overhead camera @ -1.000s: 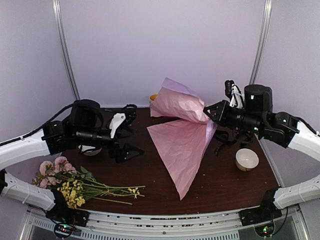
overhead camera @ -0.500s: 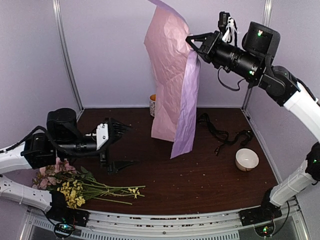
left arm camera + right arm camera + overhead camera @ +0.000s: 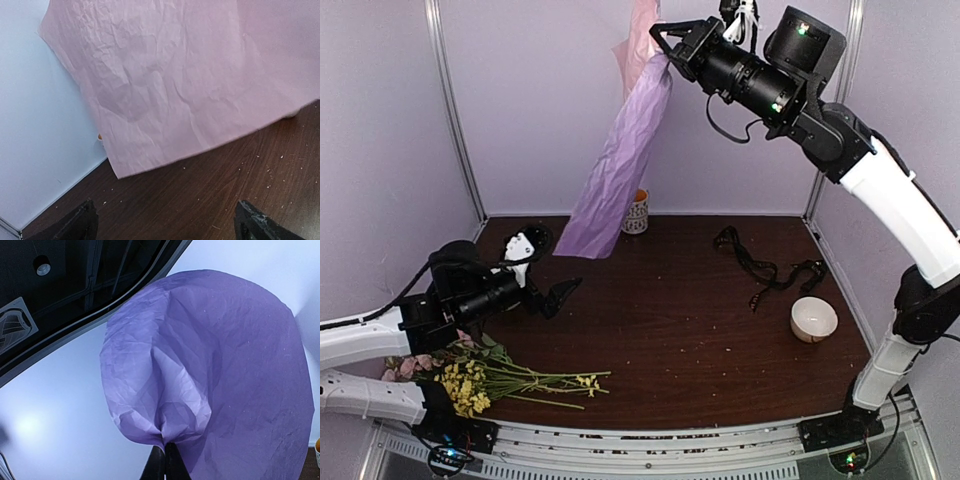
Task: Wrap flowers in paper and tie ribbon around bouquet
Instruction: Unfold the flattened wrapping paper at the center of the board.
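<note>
Pinching the paper (image 3: 618, 165) by what looks a thin edge, the right gripper (image 3: 662, 44) could drop or tear it; the left gripper (image 3: 548, 270) gapes wide below.

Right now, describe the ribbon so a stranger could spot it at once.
On the dark wooden table, look to the right half. Just beyond the white bowl lies the ribbon: the only thin black strip, loose and squiggly on the wood.
</note>
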`<state>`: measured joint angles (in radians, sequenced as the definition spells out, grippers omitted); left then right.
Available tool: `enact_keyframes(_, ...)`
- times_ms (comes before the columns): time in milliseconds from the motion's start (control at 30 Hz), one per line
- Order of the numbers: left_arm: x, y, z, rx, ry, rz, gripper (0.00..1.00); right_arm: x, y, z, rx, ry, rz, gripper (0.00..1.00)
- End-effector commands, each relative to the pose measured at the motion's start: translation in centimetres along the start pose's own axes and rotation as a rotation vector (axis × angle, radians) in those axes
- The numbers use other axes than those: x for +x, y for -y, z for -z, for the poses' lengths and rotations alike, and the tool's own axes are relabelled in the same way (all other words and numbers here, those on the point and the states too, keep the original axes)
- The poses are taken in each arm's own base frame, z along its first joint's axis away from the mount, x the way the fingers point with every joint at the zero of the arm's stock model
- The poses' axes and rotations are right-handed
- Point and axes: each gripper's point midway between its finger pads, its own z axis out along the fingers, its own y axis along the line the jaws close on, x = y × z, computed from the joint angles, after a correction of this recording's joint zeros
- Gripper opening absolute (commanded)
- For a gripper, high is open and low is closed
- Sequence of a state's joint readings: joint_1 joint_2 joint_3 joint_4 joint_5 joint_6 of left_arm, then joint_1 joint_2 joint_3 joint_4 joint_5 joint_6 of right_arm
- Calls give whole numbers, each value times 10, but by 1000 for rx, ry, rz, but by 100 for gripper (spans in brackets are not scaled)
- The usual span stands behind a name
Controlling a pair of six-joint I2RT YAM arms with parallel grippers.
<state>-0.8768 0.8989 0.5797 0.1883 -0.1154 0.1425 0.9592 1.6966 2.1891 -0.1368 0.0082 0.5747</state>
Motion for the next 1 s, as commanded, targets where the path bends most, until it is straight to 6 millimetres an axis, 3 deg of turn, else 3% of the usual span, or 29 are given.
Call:
enact_keyframes(0,-39,11,-8,41,160,3,98,-30,-20,3,-30,135,-39,0)
enact_keyframes(133,-49,37,3,109,329,-91,98,-26,-24,-6,-32,179,-51,0)
enact_keyframes(267,-69,19,8,2,412,-94,98,-17,-27,-12,-28,174,-44,0)
enact_keyframes(433,-66,-14,-6,-201,346,-135,98,-10,-26,-13,-18,164,-43,0)
enact_keyframes(600,-69,-27,-9,-299,342,-192,96,-8,-22,-9,-2,155,-34,0)
enact_keyframes(633,-70,-29,-8,-309,341,-198,91,-6,-20,-9,5,148,-29,0)
enact_keyframes(667,-71,-30,-7,-318,342,-204,80,-3,-18,-7,13,136,-25,0)
enact_keyframes(733,-71,-33,-5,-333,336,-218,50,1,-11,-2,31,119,-15,0)
enact_keyframes(767,-70,-34,-3,-341,330,-225,28,4,-5,2,45,107,-11,0)
enact_keyframes(800,-69,-36,-2,-347,322,-231,18,10,3,7,67,93,-7,0)
enact_keyframes(900,-60,-37,1,-353,278,-251,0,13,30,37,146,93,1,0)
enact_keyframes(967,-50,-35,2,-337,239,-259,0,21,50,58,203,86,10,0)
